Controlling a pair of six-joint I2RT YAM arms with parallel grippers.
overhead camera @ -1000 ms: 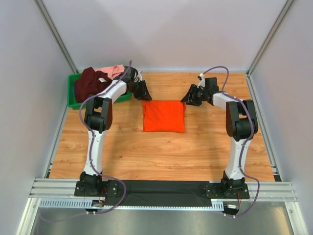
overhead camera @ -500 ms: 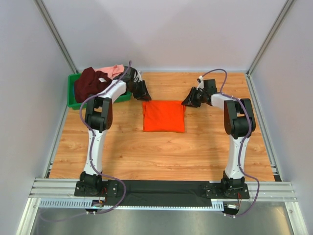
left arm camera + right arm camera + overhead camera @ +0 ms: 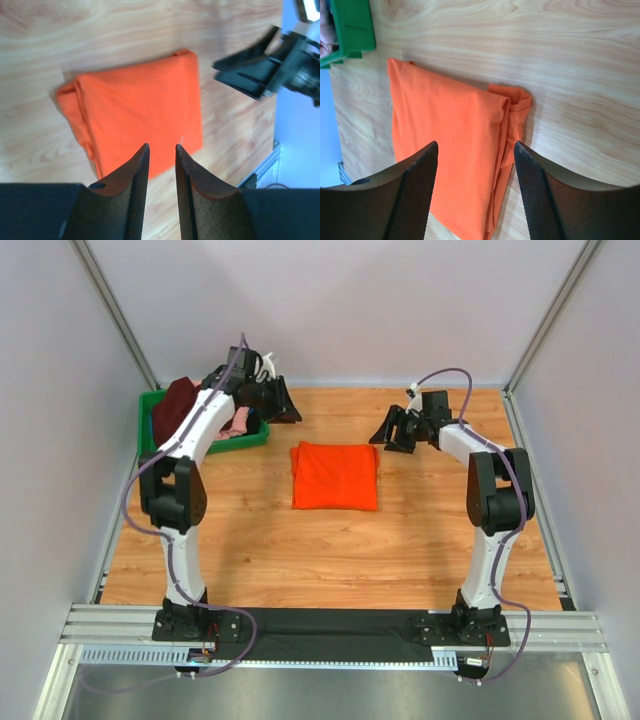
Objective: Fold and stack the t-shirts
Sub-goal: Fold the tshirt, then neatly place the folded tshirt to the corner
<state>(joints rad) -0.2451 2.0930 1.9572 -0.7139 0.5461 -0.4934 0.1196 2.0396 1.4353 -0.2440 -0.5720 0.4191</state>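
Wood table (image 3: 300, 550) fills the top view. At its centre lies the folded orange t-shirt (image 3: 335, 476), nearly square, with its long axis seemingly running left to right of the frame. Its loose hems are bunched at the upper right corner. At upper left, the green bin (image 3: 150, 435) holds the maroon t-shirt (image 3: 178, 405) and the pink t-shirt (image 3: 238, 423), both partly hidden by the left arm. The right gripper (image 3: 475, 145) gapes wide and is empty. The left gripper (image 3: 161, 147) shows a narrow gap and is empty.

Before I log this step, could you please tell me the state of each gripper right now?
Left gripper: slightly open, holding nothing.
Right gripper: wide open, holding nothing.
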